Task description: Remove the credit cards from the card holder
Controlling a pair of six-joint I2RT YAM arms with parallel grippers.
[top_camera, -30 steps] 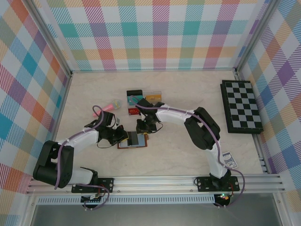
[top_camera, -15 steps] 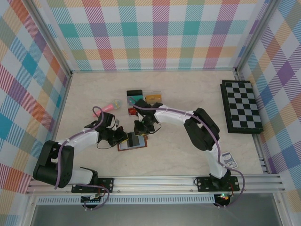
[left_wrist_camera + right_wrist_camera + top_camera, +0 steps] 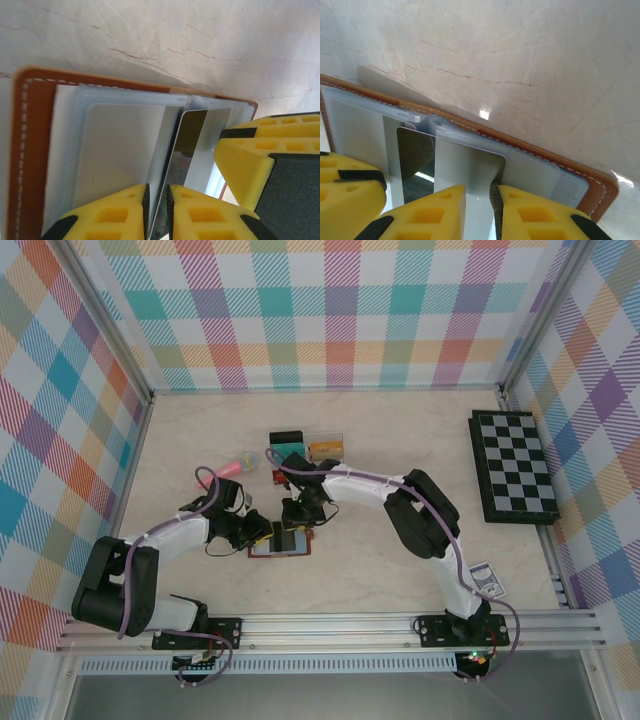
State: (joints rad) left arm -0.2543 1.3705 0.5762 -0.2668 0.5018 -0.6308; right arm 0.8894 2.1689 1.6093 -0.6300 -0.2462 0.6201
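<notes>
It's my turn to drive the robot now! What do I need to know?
Left tool: opening at a pocket page of the card holder.
Right tool: part open at a grey card that stands up from a pocket.
Done: several cards lie loose on the table behind the holder.
To do: pull the grey card free, then empty the other pockets. Another pale card sits in one.

The card holder [image 3: 281, 544] lies on the tabletop [image 3: 380, 570], credit cards [image 3: 325, 447] at its 12 o'clock, the chessboard [image 3: 515, 468] far toward 2 o'clock.
</notes>
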